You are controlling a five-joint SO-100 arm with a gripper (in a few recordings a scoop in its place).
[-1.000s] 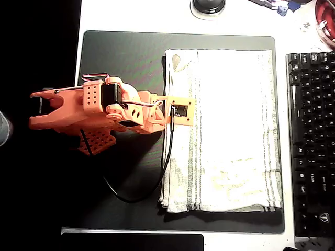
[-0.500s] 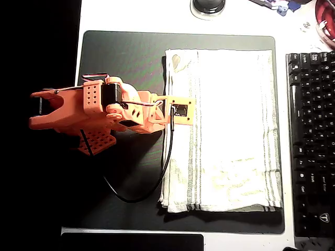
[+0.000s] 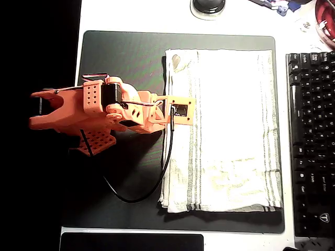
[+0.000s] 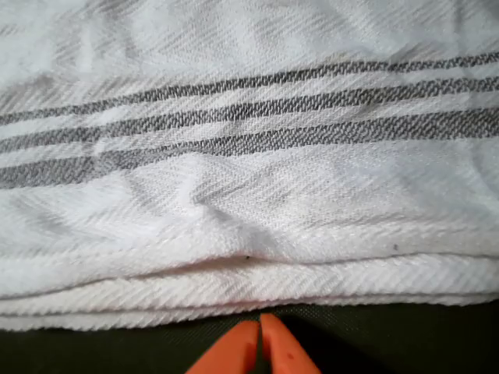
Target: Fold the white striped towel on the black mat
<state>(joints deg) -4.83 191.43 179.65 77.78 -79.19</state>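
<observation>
The white striped towel [image 3: 225, 130] lies flat on the right half of the black mat [image 3: 125, 57], with grey stripe bands near its left and right edges. In the wrist view the towel [image 4: 249, 156] shows several stacked layers along its near edge. My orange gripper [image 4: 260, 323] is shut with its tips together and nothing between them. It sits over bare mat [image 4: 93, 351] just short of that layered edge. In the overhead view the orange arm reaches in from the left, and the gripper [image 3: 172, 112] sits at the towel's left edge under the wrist camera plate.
A black keyboard [image 3: 311, 141] lies along the mat's right side. A round dark object [image 3: 208, 5] and a red item [image 3: 325, 23] sit beyond the mat's top edge. The arm's black cable [image 3: 146, 188] loops over the mat's lower left. A dark slab [image 3: 131, 242] lies below the mat.
</observation>
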